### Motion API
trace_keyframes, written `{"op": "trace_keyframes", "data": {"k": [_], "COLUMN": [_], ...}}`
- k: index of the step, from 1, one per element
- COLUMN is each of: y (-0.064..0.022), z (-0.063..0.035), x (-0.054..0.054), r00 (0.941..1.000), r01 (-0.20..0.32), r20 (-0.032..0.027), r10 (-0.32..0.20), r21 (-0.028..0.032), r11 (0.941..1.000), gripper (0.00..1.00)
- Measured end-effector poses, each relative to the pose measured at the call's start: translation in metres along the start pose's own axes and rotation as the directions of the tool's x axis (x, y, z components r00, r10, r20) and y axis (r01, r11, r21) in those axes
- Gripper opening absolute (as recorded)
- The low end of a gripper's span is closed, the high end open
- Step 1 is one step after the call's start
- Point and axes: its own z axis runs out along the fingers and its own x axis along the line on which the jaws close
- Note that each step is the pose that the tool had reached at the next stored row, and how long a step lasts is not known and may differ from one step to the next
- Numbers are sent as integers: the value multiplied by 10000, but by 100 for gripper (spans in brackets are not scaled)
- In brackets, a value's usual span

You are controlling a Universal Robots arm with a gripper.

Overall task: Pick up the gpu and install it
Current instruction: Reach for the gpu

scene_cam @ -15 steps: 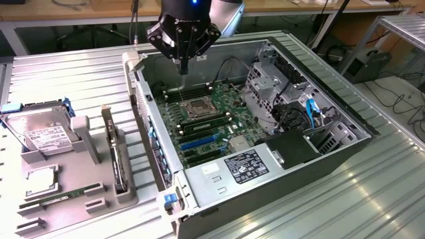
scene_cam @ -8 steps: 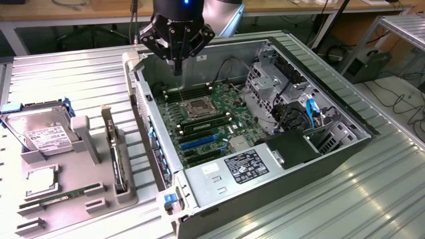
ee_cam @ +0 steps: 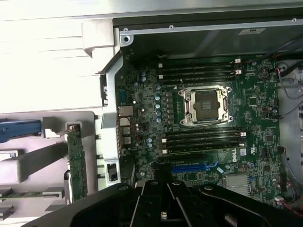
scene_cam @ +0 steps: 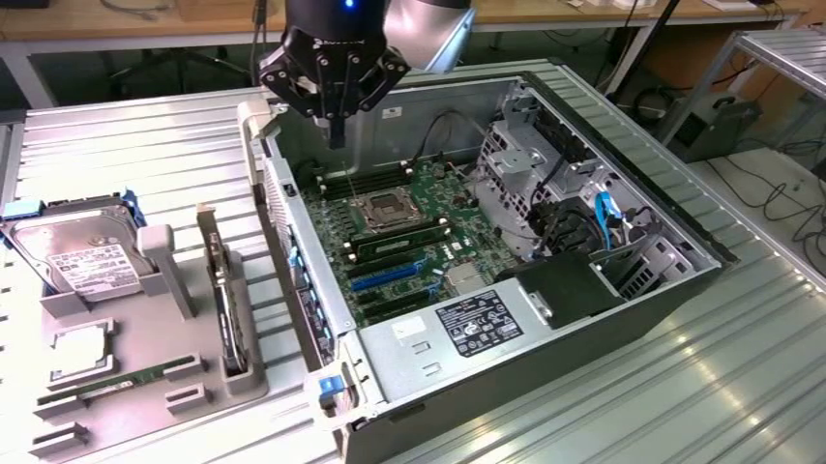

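Currently I'm hovering my claw [scene_cam: 336, 133], clenched empty, over the case [scene_cam: 671, 280]; the gpu [scene_cam: 230, 309] is standing lengthwise alongside, exterior view's left.

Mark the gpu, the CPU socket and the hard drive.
gpu [scene_cam: 230, 319]: exterior view, upper edge of the upright card.
CPU socket [ee_cam: 207, 105]: wrist view, socket centre.
hard drive [scene_cam: 93, 263]: exterior view, white label.
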Motion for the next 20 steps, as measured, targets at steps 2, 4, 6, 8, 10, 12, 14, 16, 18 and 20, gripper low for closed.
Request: {"op": "trace_keyframes", "data": {"k": [2,4,6,8,10,12,14,16,18,20], "y": [-1,-2,-3,-3,-3,-4,-4,-5,-5,-6], "z": [0,-1,-1,-1,-1,0,1,1,2,2], "x": [17,26,35,40,45,50,55,60,65,72], "r00": [10000,10000,10000,10000,10000,10000,10000,10000,10000,10000], "r01": [0,0,0,1,0,0,0,0,0,-1], "r20": [0,0,0,0,-1,0,-1,0,0,-1], "r10": [0,0,0,-1,0,0,0,0,0,1], "r21": [0,1,1,0,1,1,1,0,1,1], "r11": [10000,10000,10000,10000,10000,10000,10000,10000,10000,10000], "gripper": [11,11,11,11,11,11,11,11,11,11]}}
